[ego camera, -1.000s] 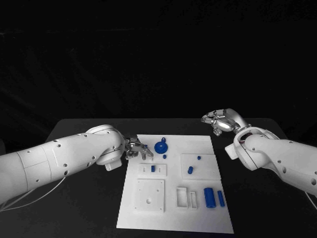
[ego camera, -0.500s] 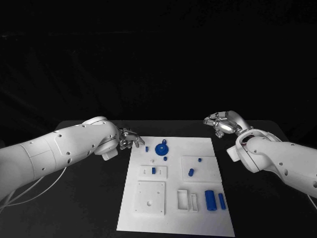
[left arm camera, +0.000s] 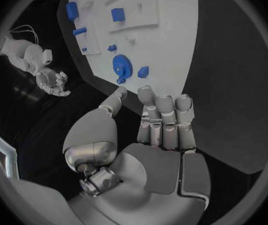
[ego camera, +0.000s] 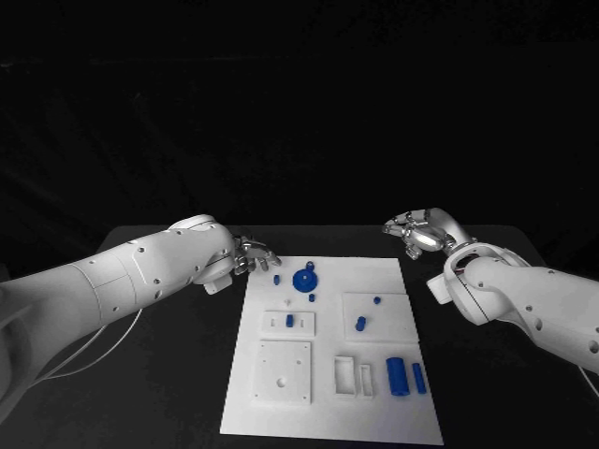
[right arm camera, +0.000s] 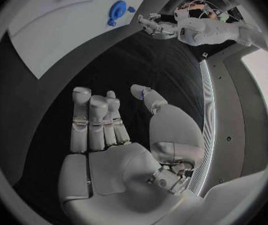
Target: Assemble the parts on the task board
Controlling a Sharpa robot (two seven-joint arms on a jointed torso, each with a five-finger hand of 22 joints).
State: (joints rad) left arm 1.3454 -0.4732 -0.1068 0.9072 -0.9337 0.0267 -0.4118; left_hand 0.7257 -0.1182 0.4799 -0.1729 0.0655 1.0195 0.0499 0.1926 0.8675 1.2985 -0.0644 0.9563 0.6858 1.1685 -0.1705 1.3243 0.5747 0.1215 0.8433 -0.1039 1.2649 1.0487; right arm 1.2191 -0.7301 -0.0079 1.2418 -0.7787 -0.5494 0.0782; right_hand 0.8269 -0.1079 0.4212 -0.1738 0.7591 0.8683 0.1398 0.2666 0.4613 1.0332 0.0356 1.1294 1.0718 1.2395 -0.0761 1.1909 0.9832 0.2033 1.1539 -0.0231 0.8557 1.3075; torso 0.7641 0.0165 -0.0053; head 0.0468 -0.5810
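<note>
The white task board (ego camera: 329, 393) lies in the middle of the black table. A round blue part (ego camera: 304, 279) stands near its far edge, with a small blue piece (ego camera: 275, 279) beside it. Short blue pegs (ego camera: 360, 324) sit mid-board, and two blue cylinders (ego camera: 396, 374) lie near the front right. My left hand (ego camera: 253, 255) hovers at the board's far-left corner, fingers stretched out (left arm camera: 164, 120) and holding nothing. My right hand (ego camera: 415, 229) is raised beyond the far-right corner, off the board; its palm (right arm camera: 102, 125) is empty and the thumb stands apart.
White raised blocks on the board: a square plate with a hole (ego camera: 284, 369) and a slotted frame (ego camera: 352, 372). Black table surface (ego camera: 178, 374) lies on both sides of the board. Dark backdrop behind.
My left hand has drawn back from the board's left side to its far-left corner, uncovering the small blue piece beside the round part. The right hand has barely moved.
</note>
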